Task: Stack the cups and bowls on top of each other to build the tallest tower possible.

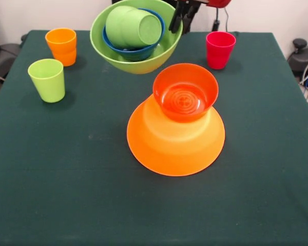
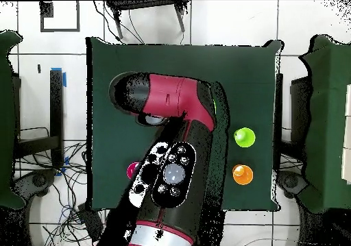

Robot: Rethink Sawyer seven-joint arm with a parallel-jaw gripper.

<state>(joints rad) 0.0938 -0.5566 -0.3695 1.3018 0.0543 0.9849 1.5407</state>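
My gripper [image 1: 182, 20] is shut on the right rim of the large light green bowl [image 1: 143, 56] and holds it tilted above the far middle of the table. Inside it lie the small blue bowl [image 1: 136, 51] and a green cup [image 1: 133, 26] on its side. In front of it the very large orange bowl [image 1: 175, 141] lies upside down, with the small red-orange bowl [image 1: 186, 92] upright on top. An orange cup [image 1: 61, 46] and a lime green cup [image 1: 47, 79] stand at the left, a red-pink cup [image 1: 219, 49] at the far right. The purple bowl is out of view.
The green table [image 1: 66, 179] has its nearest part bare. In the overhead view my arm [image 2: 171, 168] covers the bowls; only the lime cup [image 2: 245, 137], orange cup [image 2: 243, 174] and part of the red-pink cup [image 2: 134, 169] show. Cables lie off the table's right edge.
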